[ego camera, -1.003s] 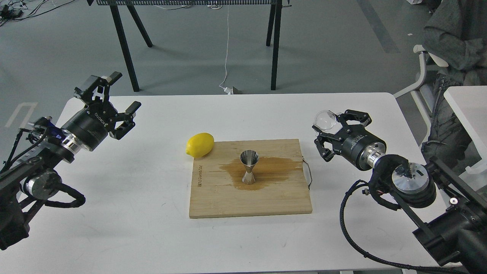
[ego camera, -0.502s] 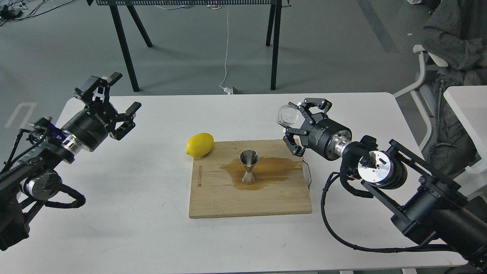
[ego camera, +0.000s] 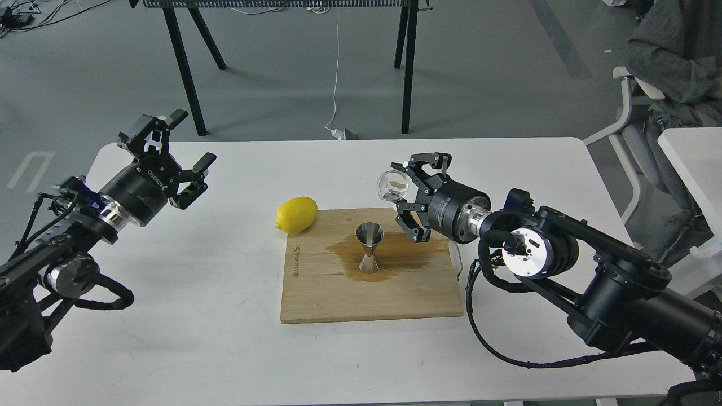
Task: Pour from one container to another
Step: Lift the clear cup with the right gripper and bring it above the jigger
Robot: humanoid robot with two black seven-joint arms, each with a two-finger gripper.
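Right gripper (ego camera: 407, 192) clenched on clear cup (ego camera: 393, 185) just right of & above jigger (ego camera: 369, 247), pour not begun; left gripper (ego camera: 181, 149) released, holding nothing, far left of jigger.

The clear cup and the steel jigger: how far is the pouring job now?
Done: right pincer grips the clear cup, lifted, tipped on its side, up and right of the jigger. A brown spill already wets the board. Left: bring the cup over the jigger's mouth and pour. Left pincer is open, idle.

One clear cup (ego camera: 392, 186) — one steel jigger (ego camera: 369, 246) — one lemon (ego camera: 296, 215) — one wooden board (ego camera: 316, 293).
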